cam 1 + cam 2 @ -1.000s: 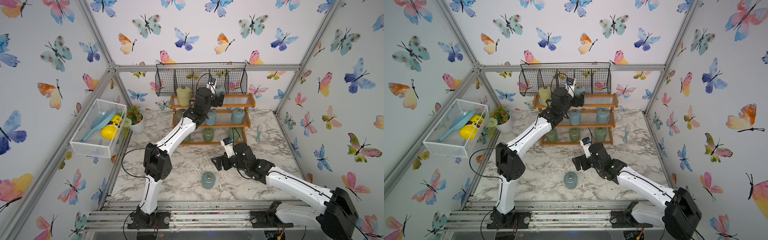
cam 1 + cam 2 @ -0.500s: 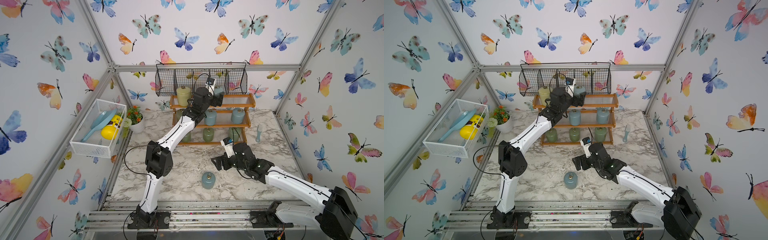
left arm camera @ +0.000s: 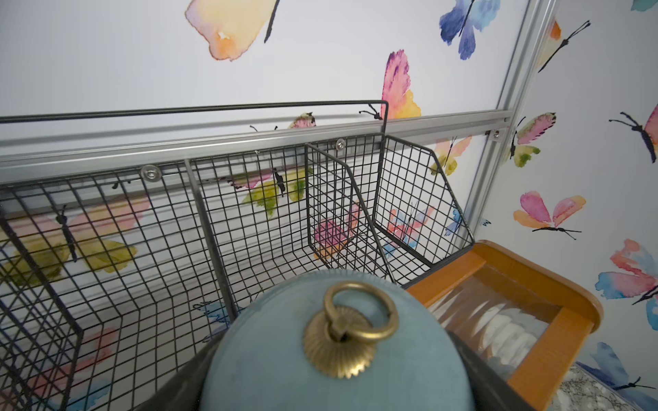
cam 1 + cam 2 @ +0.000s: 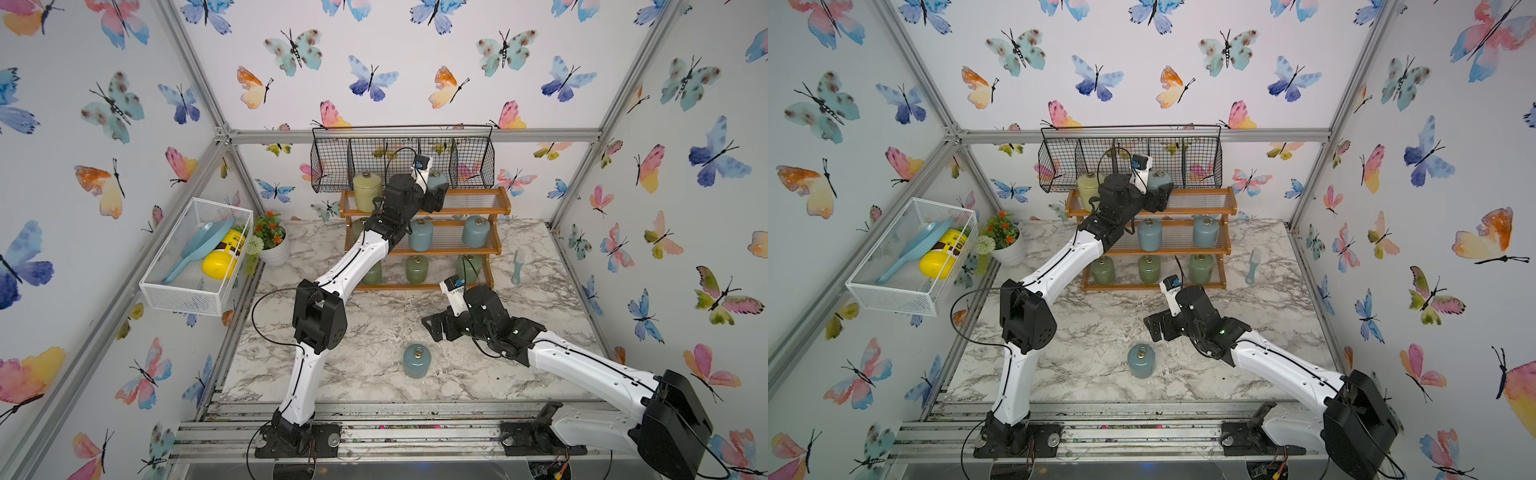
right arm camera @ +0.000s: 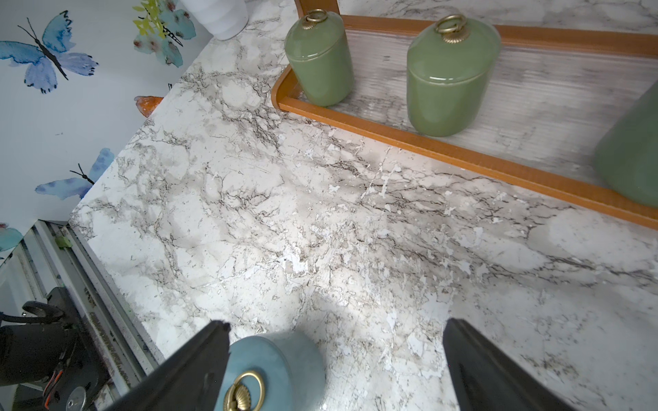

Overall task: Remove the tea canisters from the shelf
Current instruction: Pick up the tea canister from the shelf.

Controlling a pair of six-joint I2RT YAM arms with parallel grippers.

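Right tool hangs low over the tabletop at about five o'clock, calling the arm bases six and the back wall twelve, and its jaws are spread wide with nothing between them. Just at its seven o'clock, a loose pale blue canister stands upright on the marble, well clear of the shelf; in the right wrist view it sits right beside one dark finger, and whether they touch I can't tell. On up to twelve o'clock and there's that shelf, set against the back wall. Bottom tier, upright in a row from nine to three: first green canister, second green canister, third green canister. Off the shelf's three o'clock end a small comb lies on the tabletop, and at eleven o'clock sits a flower pot. Middle tier: a greenish canister mostly hidden behind the left arm at the nine o'clock end, then the centre pale blue canister and the end pale blue canister toward three. Top tier: pale yellow canister at the nine o'clock end, and near the middle the left tool is closing on the top pale blue canister, dark fingers at both flanks in the left wrist view, ring-pull pointing up. Whether its base rests on the panel I can't tell. Right behind and above it hangs the black wire basket on the back wall.
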